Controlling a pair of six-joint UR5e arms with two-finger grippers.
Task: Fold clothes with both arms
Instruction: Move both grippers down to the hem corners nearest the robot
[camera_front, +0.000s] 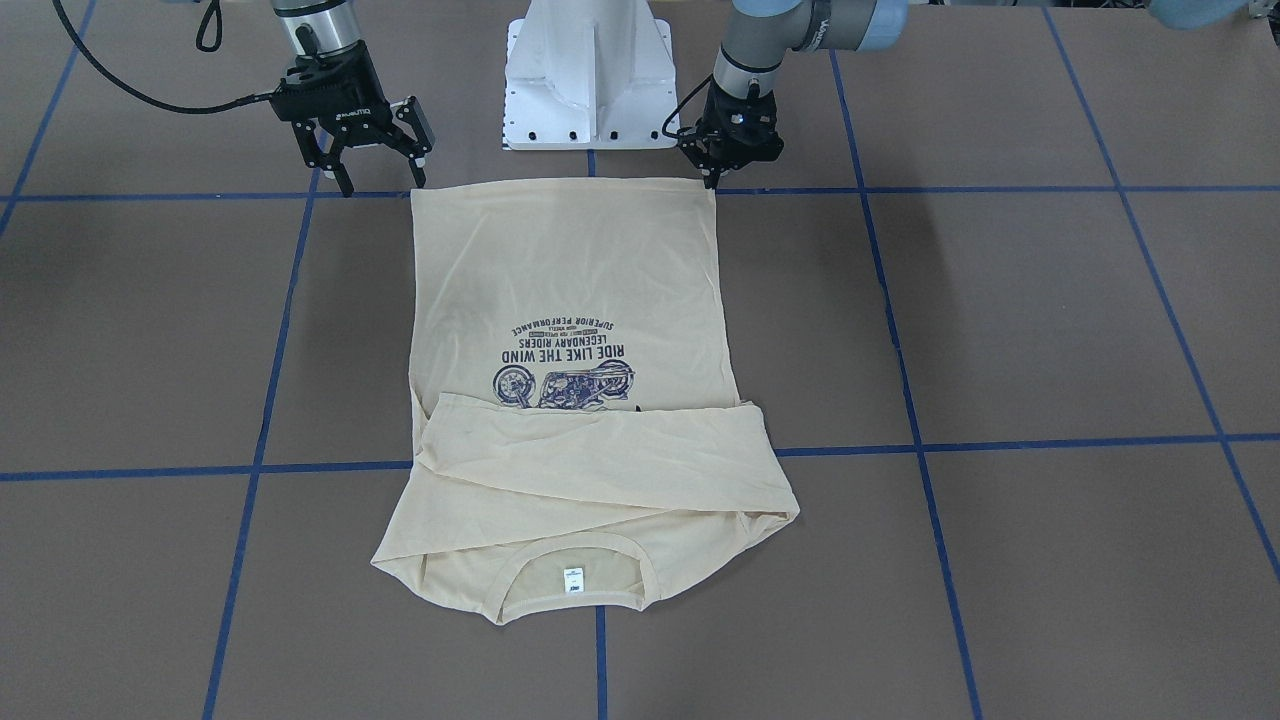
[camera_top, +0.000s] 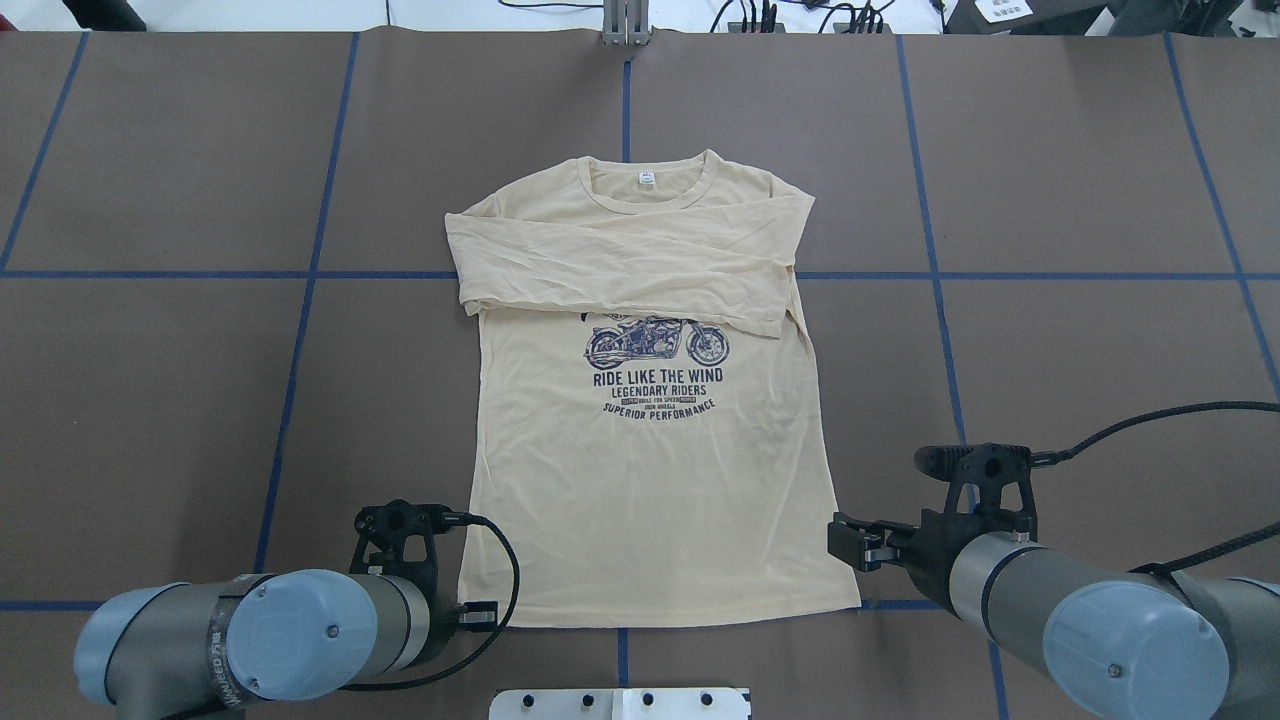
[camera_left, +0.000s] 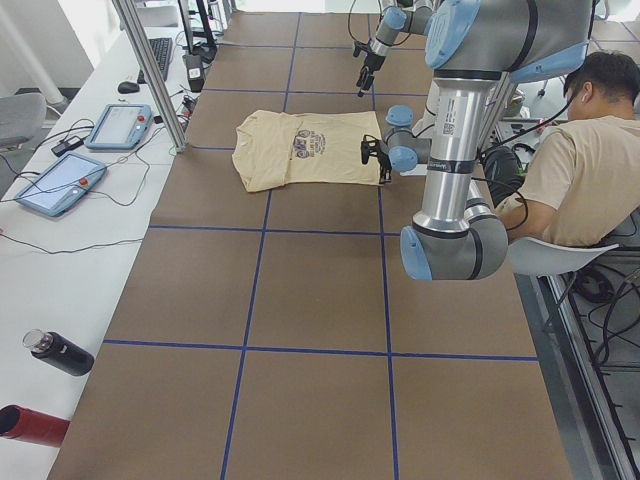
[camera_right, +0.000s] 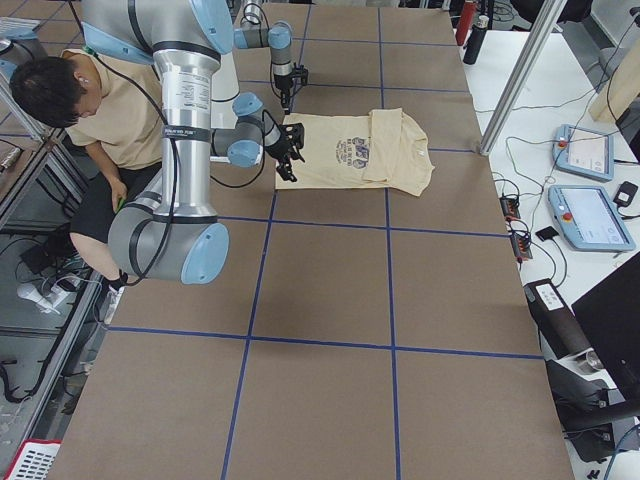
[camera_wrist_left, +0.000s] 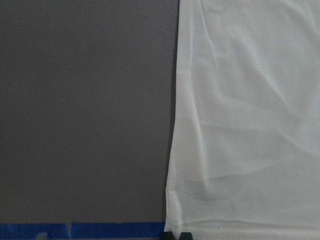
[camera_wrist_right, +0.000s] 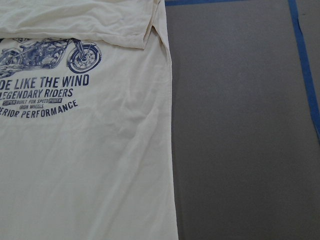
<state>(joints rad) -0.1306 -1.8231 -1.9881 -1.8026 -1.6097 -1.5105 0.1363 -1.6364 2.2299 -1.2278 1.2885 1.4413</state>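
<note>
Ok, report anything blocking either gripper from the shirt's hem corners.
Nothing visible. The left gripper is at one hem corner of the T-shirt; the open right gripper is close by the other, no object between.

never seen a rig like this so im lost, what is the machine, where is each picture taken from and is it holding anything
Two robot arms share a table. The views: one facing the robot, one over its shoulders, one from each table end, one from each wrist. A cream T-shirt lies flat, sleeves folded across the chest. The left gripper is shut at one hem corner; whether it pinches cloth is unclear. The right gripper is open beside the other corner, holding nothing.
</note>
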